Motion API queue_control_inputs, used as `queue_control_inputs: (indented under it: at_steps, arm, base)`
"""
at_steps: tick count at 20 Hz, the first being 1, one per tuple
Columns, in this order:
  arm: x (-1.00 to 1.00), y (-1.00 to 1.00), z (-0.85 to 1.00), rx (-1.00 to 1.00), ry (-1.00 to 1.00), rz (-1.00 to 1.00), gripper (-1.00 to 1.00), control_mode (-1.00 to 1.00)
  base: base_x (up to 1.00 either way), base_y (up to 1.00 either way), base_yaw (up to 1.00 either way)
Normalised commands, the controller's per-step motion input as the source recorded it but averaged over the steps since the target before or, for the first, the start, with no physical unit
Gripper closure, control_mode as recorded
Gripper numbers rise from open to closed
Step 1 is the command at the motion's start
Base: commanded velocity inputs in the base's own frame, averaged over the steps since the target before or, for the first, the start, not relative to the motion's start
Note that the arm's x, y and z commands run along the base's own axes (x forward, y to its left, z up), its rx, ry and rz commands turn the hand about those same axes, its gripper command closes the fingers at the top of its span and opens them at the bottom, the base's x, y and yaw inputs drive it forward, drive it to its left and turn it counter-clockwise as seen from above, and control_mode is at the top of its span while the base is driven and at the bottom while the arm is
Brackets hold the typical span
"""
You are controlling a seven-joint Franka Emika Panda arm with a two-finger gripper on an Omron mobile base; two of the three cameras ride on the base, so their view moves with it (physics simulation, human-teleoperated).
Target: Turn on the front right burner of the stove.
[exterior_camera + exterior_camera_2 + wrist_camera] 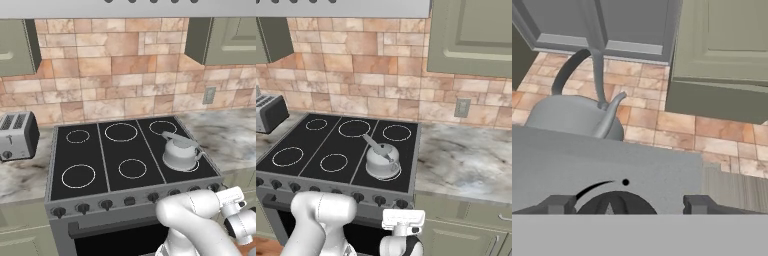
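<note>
So far little looks done: on the grey metal stove with its black glass top (102,150), the thin white ring of the front right burner (397,173) sits unlit under the grey kettle (382,160). The 2-finger gripper (626,204) straddles the dark rightmost knob (614,204), jaws apart, gripping nothing; turning remains.

Grey metal stove (60,197) with black glass cooktop, six white rings, row of dark knobs along its front, front right burner (191,167) (mostly covered by a grey kettle), not glowing
</note>
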Motion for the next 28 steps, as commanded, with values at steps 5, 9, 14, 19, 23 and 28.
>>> queue_control_inputs:
  at_steps: [5, 9, 14, 19, 23, 28]
  arm:
    - [0.15, -0.13, -0.29, 0.0, 0.0, 0.0, 1.0, -1.0]
    - [0.09, -0.04, -0.28, 0.0, 0.0, 0.01, 1.0, -1.0]
    - [0.0, -0.05, -0.32, 0.0, 0.0, 0.01, 1.0, -1.0]
    - [0.0, -0.14, -0.46, -0.01, 0.0, 0.0, 1.0, -1.0]
    - [0.0, -0.18, -0.42, -0.06, 0.01, 0.0, 1.0, -1.0]
    - [0.0, -0.25, -0.41, -0.15, 0.03, -0.02, 1.0, -1.0]
  base:
    - [0.0, 0.0, 0.0]
    - [0.0, 0.0, 0.0]
    - [0.0, 0.0, 0.0]
    - [0.0, 0.0, 0.0]
    - [0.0, 0.0, 0.0]
    - [0.0, 0.0, 0.0]
